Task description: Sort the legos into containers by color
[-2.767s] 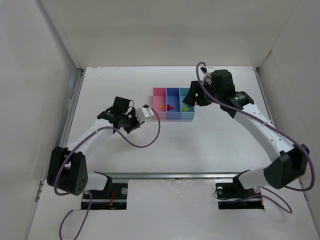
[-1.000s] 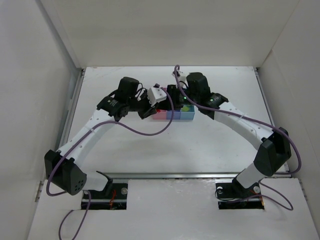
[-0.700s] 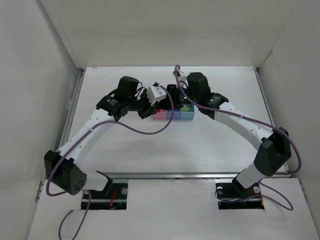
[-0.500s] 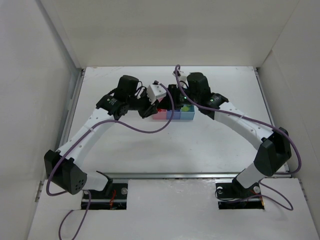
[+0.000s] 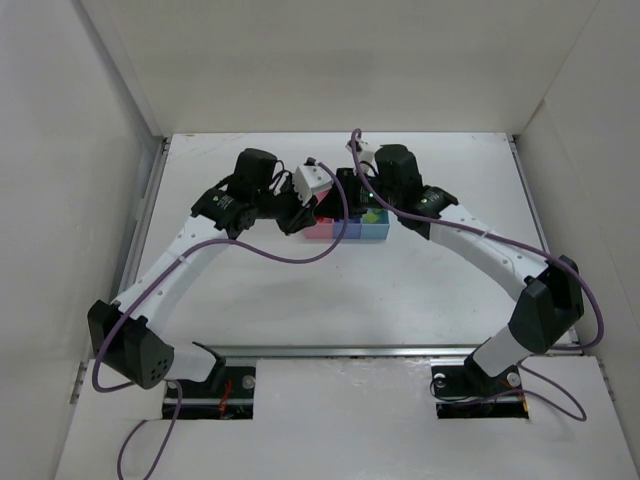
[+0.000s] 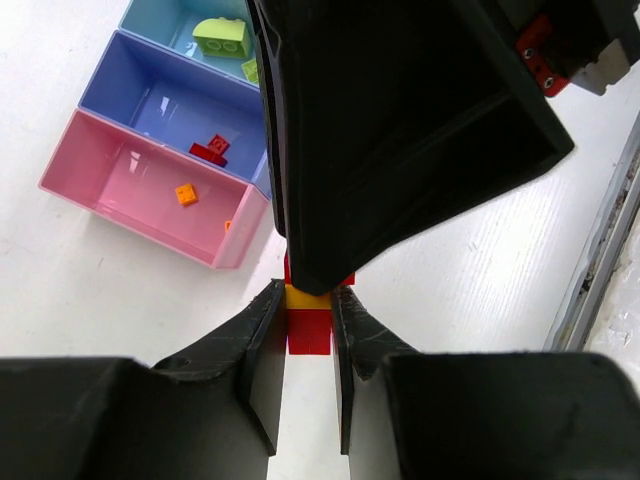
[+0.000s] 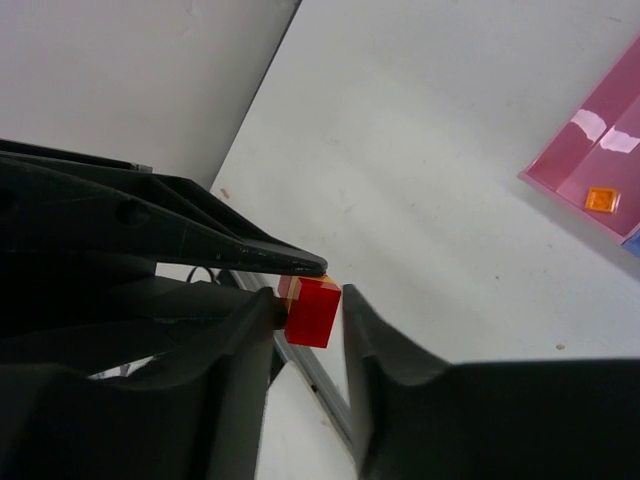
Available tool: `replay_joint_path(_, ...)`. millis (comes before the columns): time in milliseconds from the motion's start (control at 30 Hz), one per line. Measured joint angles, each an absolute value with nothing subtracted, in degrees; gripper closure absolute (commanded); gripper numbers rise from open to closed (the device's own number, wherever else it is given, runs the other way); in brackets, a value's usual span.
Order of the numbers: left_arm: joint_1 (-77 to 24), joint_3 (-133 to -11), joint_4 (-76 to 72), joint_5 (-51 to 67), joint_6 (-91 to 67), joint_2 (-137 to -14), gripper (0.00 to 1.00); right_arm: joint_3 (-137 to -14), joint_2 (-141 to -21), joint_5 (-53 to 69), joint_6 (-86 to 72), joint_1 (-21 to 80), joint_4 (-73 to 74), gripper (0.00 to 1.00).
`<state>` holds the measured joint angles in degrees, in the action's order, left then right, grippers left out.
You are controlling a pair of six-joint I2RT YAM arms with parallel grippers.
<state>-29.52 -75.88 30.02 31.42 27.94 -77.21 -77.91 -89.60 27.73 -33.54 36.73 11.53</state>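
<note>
My left gripper [image 5: 300, 212] and right gripper [image 5: 345, 195] meet just above the left end of the tray [image 5: 372, 235]. In the left wrist view my left gripper [image 6: 308, 312] is shut on a small red and yellow stack of legos [image 6: 308, 325]. In the right wrist view my right gripper [image 7: 310, 300] closes round the stack's red brick [image 7: 312, 312] from the other side. The pink bin [image 6: 110, 165] holds an orange brick [image 6: 186, 194]. The blue bin [image 6: 150, 95] holds red bricks [image 6: 212, 150]. The cyan bin [image 6: 165, 20] holds a yellow-green brick [image 6: 223, 37].
White walls close in the table on the left, back and right. A metal rail [image 6: 600, 240] runs along the table's left edge. Purple cables [image 5: 290, 255] hang from both wrists. The pink bin [image 7: 610, 150] shows at the right of the right wrist view.
Since 2.8 s ago both arms have swung in and met over the tray's left end. In the last second they have barely moved; the left wrist shifted slightly.
</note>
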Motion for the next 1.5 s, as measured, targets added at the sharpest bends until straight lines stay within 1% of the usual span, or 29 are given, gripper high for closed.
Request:
replay_joint_path(33, -29.52, -75.9, 29.85, 31.44, 27.9, -77.21, 1.0, -77.91, -89.6, 27.92, -33.61, 36.73, 11.46, 0.56)
replay_joint_path(200, -29.56, -76.03, 29.58, 31.44, 27.77, -77.21, 1.0, -77.89, -89.6, 28.1, -33.52, 36.67, 11.42, 0.56)
replay_joint_path(267, -29.56, -76.03, 29.54, 31.44, 27.75, -77.21, 1.0, -77.89, -89.6, 28.21, -33.69, 36.67, 11.4, 0.63)
replay_joint_path(333, -29.56, -76.03, 29.54, 31.42, 27.73, -77.21, 1.0, -77.89, -89.6, 28.42, -33.87, 36.69, 11.29, 0.71)
replay_joint_path(367, -29.56, -76.09, 29.54, 31.42, 27.7, -77.21, 1.0, -77.89, -89.6, 28.36, -33.89, 36.67, 11.4, 0.77)
replay_joint_path(433, -29.56, -76.23, 29.43, 31.27, 27.57, -77.21, 1.0, -77.89, -89.62, 28.12, -34.39, 36.45, 11.4, 0.83)
replay_joint_path(467, -29.56, -76.23, 29.36, 31.07, 27.57, -77.21, 1.0, -77.89, -89.62, 28.03, -34.72, 36.4, 11.38, 0.88)
replay_joint_path(567, -29.56, -76.23, 29.36, 30.87, 27.55, -77.21, 1.0, -77.89, -89.62, 28.05, -34.76, 36.4, 11.38, 0.99)
replay_joint_path(867, -30.17, -75.02, 26.46, 30.15, 27.46, -77.19, 1.0, -75.88, -87.92, 26.59, -35.97, 34.94, 10.87, 1.0)
replay_joint_path(967, -31.07, -72.86, 23.55, 30.37, 27.27, -77.08, 1.0, -73.17, -85.27, 26.09, -36.27, 33.41, 11.18, 1.0)
replay_joint_path(1167, -29.21, -67.88, 24.84, 27.83, 26.89, -76.71, 1.0, -71.13, -80.93, 23.42, -36.25, 28.36, 11.99, 1.0)
replay_joint_path(1400, -28.56, -66.0, 25.58, 26.76, 26.48, -76.64, 1.0, -71.13, -80.82, 21.96, -35.86, 28.25, 12.38, 1.0)
replay_joint_path(1500, -26.7, -65.73, 25.47, 26.15, 26.11, -76.2, 1.0, -72.86, -82.85, 19.77, -34.68, 28.67, 14.35, 1.0)
